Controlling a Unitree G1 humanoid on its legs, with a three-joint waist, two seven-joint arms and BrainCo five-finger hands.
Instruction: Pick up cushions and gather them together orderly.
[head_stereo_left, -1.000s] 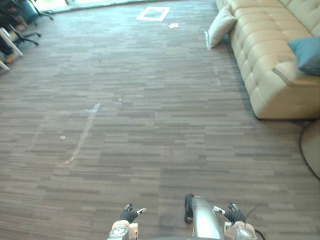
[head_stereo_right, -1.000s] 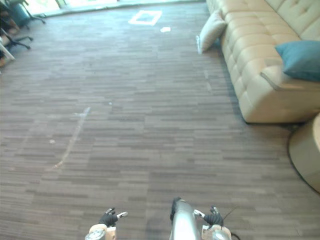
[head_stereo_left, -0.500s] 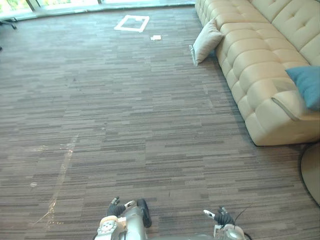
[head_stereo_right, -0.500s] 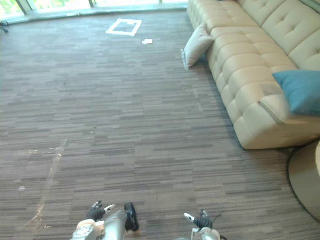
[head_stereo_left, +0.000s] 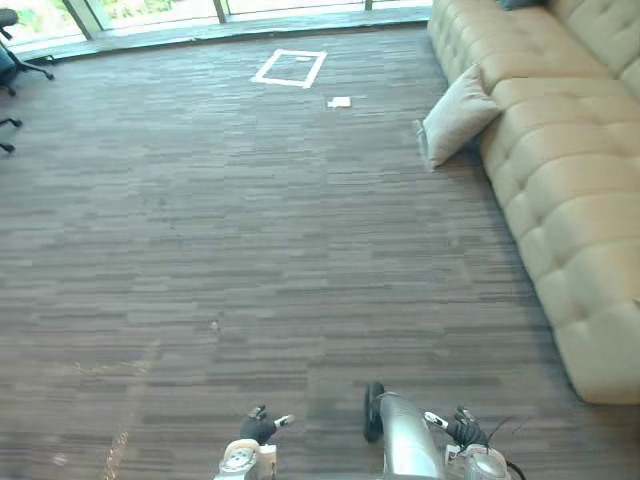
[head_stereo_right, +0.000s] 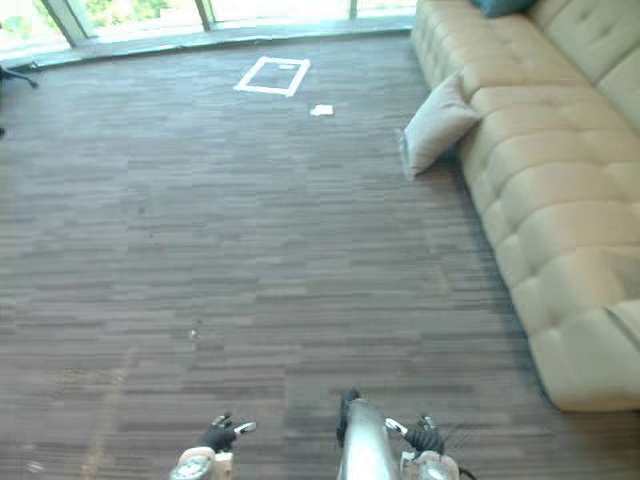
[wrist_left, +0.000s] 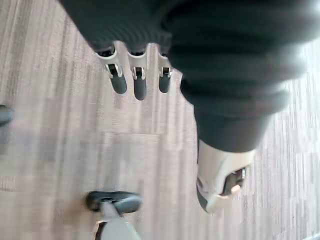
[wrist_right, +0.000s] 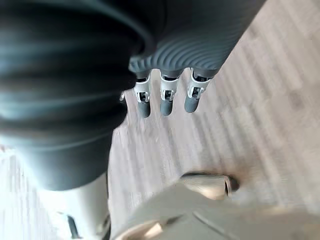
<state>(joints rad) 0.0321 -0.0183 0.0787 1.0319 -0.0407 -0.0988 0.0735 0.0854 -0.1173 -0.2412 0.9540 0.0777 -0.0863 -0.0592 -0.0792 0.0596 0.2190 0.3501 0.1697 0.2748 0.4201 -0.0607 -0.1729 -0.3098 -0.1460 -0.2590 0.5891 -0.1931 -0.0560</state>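
— How are the hands?
— The left hand (head_stereo_left: 258, 430) hangs low over the grey-brown striped floor (head_stereo_left: 250, 220), fingers relaxed, empty. The right hand (head_stereo_left: 466, 432) is the same.
— And the cushion?
— The square beige fabric cushion (head_stereo_left: 457, 113) stands on the floor, leaning against the beige tufted sofa (head_stereo_left: 570, 200).

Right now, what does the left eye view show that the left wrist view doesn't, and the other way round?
Left eye view: a beige cushion leaning against the sofa, and a taped white square farther off. Left wrist view: the left hand from very close, fingers straight, holding nothing. Both: that hand, and the striped floor under it.
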